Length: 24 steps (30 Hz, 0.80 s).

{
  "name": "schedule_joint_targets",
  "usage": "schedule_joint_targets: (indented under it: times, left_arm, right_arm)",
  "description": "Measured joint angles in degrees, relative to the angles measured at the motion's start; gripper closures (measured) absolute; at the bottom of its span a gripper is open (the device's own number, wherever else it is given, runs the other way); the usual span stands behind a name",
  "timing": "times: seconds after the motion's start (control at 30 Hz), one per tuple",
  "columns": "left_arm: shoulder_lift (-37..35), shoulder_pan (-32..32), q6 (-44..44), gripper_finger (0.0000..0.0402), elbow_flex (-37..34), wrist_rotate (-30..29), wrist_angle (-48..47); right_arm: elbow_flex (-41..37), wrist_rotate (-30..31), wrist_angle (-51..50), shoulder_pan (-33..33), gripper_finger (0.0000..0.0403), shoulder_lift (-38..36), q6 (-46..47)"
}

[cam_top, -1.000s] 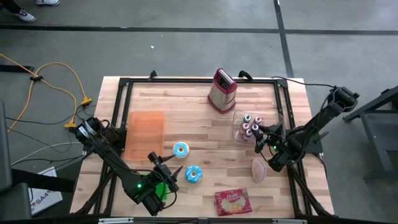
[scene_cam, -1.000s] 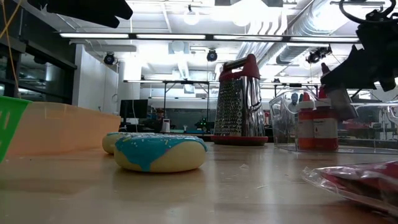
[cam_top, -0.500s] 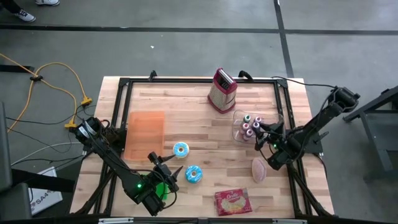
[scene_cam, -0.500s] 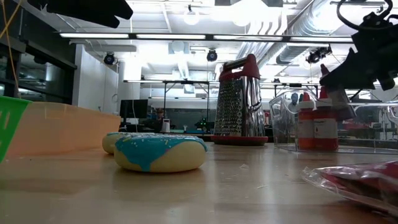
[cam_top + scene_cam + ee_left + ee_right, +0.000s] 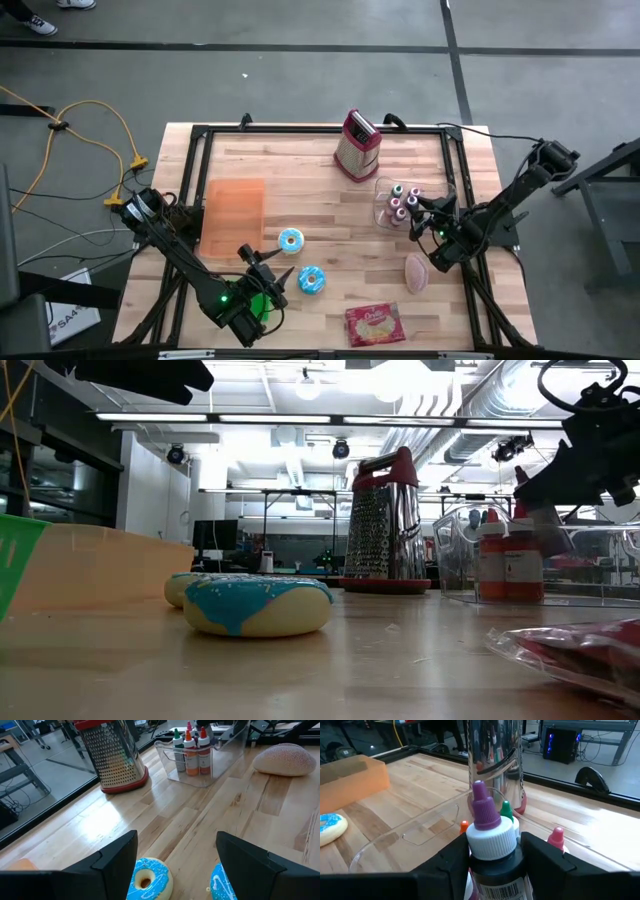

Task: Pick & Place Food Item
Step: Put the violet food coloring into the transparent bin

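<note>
Several sauce bottles stand in a clear container (image 5: 388,190) at the table's right. My right gripper (image 5: 421,221) reaches into the container from the right and is shut on a dark bottle (image 5: 495,870) with a white cap and purple nozzle. Two blue-iced donuts (image 5: 291,240) (image 5: 311,280) lie flat on the wood at the near middle. My left gripper (image 5: 270,268) hovers open just left of them, and both donuts show ahead of its fingers (image 5: 120,855). A bread roll (image 5: 416,271) lies near the right arm. My right gripper pinches the bottle between its two fingers at the white cap (image 5: 470,845) and the shoulder below it. The fingers come nearly level from the table's right side. The bottle leans; whether its base is off the container floor is hidden.
A red-topped steel grater (image 5: 358,145) stands at the far middle. An orange bin (image 5: 233,210) sits at the left, and a green basket (image 5: 260,305) lies under my left arm. A red snack bag (image 5: 374,324) lies at the near edge. Bare wood lies between the donuts and the container.
</note>
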Motion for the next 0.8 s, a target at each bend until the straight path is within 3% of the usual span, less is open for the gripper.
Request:
schedule_joint_targets:
  times: [0.43, 0.8]
  left_arm:
    - [0.00, 0.00, -0.02, 0.0140, 0.00, 0.00, 0.20]
    - [0.00, -0.01, 0.00, 0.0140, 0.00, 0.00, 0.77]
  right_arm:
    - [0.00, -0.35, -0.07, 0.02, 0.0242, 0.63, 2.77]
    - [0.01, 0.99, 0.23, 0.02, 0.0243, 8.17, 10.72]
